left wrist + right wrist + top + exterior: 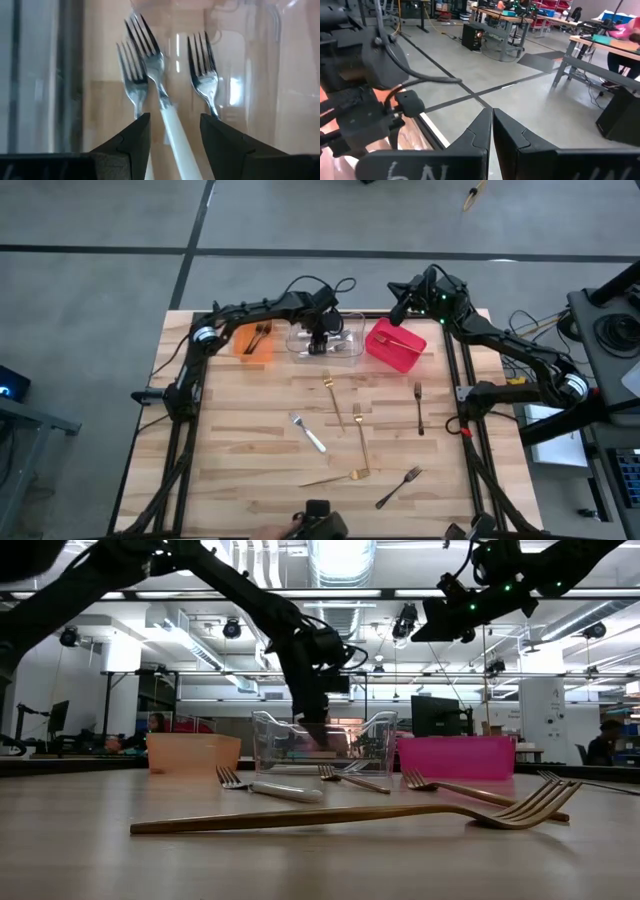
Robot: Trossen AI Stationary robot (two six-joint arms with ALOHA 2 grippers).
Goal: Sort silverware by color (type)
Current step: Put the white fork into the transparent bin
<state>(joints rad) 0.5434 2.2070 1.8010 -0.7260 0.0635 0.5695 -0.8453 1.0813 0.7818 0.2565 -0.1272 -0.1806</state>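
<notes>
Left pincer (172, 137) hangs inside the clear bin (345, 352), jaws parted around a white-handled fork (172, 127) that lies among two silver forks; firm contact cannot be confirmed. Right pincer (492, 127) is closed, empty, raised behind the red bin (392, 348). Risk: withdrawing could drag the fork out, and gold and dark forks remain unsorted on the surface (240, 460).

My overhead camera looks straight down on the whole wooden surface (250, 430), both arms and the grey floor around it. My low camera sits at surface height, looking level across it into the room, a gold fork (350, 812) very near the lens. Both views share the clear bin (327, 340), flanked by the orange bin (252, 345) and the red bin (395, 345). My left wrist camera looks closely into that clear bin. My right wrist camera faces out over the floor toward distant workbenches.
</notes>
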